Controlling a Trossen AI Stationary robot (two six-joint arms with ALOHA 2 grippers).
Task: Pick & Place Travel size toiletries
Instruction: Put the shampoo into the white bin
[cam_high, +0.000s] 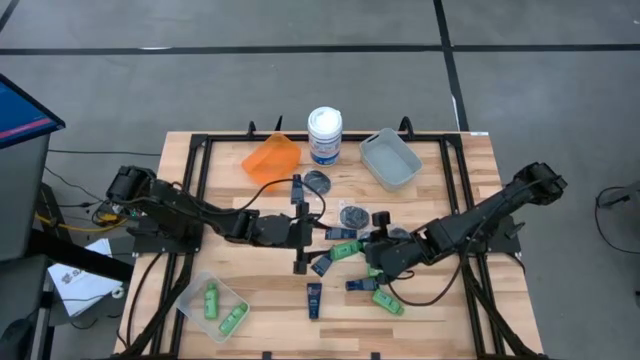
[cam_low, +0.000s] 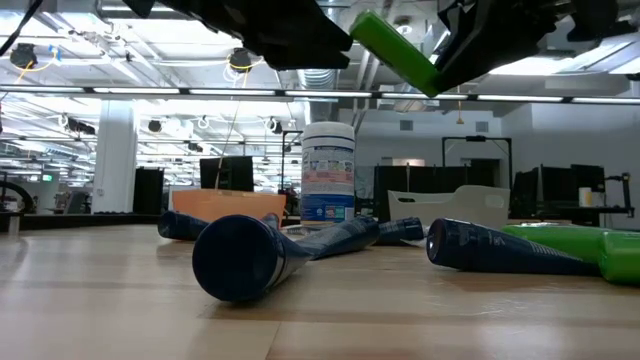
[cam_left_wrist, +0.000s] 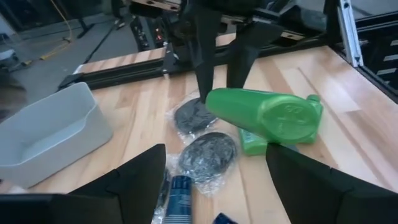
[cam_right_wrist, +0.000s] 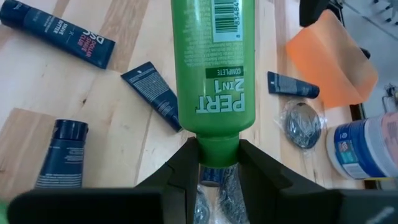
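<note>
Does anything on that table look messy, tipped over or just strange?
The orange bin stands upright, like the grey bin. Navy tubes lie scattered at all angles. Otherwise nothing looks spilled or broken; the right gripper holds a green bottle in the air.

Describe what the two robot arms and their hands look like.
Both arms are dark, nearly black, built of jointed segments, with a black cable looping beside each. The left hand ends in two broad, flat, matte black fingers that taper to wedges. The right hand has the same dark angular fingers. No markings are visible on them.
</note>
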